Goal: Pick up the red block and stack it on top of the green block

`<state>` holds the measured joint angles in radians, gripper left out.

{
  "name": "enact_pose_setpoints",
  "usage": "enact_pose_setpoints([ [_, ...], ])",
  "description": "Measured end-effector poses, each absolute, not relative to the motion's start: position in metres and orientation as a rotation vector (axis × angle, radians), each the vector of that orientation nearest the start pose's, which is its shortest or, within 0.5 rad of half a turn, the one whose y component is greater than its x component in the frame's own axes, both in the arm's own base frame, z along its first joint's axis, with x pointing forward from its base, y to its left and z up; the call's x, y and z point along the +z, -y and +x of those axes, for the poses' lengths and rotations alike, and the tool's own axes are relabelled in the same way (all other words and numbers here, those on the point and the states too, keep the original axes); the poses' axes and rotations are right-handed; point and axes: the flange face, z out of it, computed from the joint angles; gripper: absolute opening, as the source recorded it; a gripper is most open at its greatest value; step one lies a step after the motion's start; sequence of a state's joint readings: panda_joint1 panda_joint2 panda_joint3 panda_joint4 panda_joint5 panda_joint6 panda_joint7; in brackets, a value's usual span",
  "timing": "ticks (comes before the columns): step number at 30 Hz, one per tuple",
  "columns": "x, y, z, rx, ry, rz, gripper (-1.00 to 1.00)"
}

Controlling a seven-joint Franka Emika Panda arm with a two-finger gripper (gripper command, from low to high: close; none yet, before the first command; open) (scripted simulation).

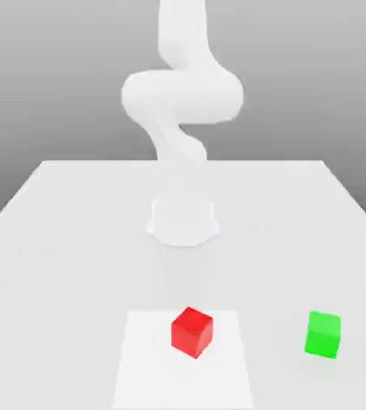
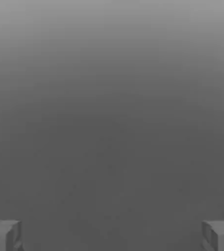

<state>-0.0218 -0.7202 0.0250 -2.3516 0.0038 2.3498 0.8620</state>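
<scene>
Red block (image 1: 192,331) sits on the desk (image 1: 74,240), a corner turned toward the camera. Green block (image 1: 323,334) rests well apart, toward the exterior view's right. Jaws spread wide, gripping nothing.

The small bright-red cube with a smooth matte surface (image 1: 192,331) rests flat on the white table, one face down, turned so that a vertical edge faces the exterior camera and two side faces show, the one toward the exterior view's left brighter than the other. Its top face is level. The small bright-green cube with a smooth matte surface (image 1: 323,334), about the same size, also sits flat and upright on the table. It lies well apart from the red cube, toward the exterior view's right of it and at about the same depth. Nothing touches or rests on either cube, and neither is lifted.
</scene>
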Motion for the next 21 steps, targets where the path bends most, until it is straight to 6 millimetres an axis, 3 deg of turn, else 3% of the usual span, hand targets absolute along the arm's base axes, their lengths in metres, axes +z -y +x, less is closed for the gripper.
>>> enact_pose_setpoints([
  [4, 0.562, -0.009, 0.423, -0.739, -1.316, -2.483, 0.0],
  [9, 0.437, -0.011, 0.443, -0.502, -1.547, -2.488, 0.0],
  [13, 0.34, -0.012, 0.433, -0.307, -1.734, -2.471, 0.0],
  [17, 0.254, -0.014, 0.404, -0.113, -1.914, -2.436, 0.0],
  [19, 0.219, -0.015, 0.387, -0.032, -1.987, -2.417, 0.0],
  [21, 0.196, -0.016, 0.383, -0.007, -2.011, -2.408, 0.0],
])
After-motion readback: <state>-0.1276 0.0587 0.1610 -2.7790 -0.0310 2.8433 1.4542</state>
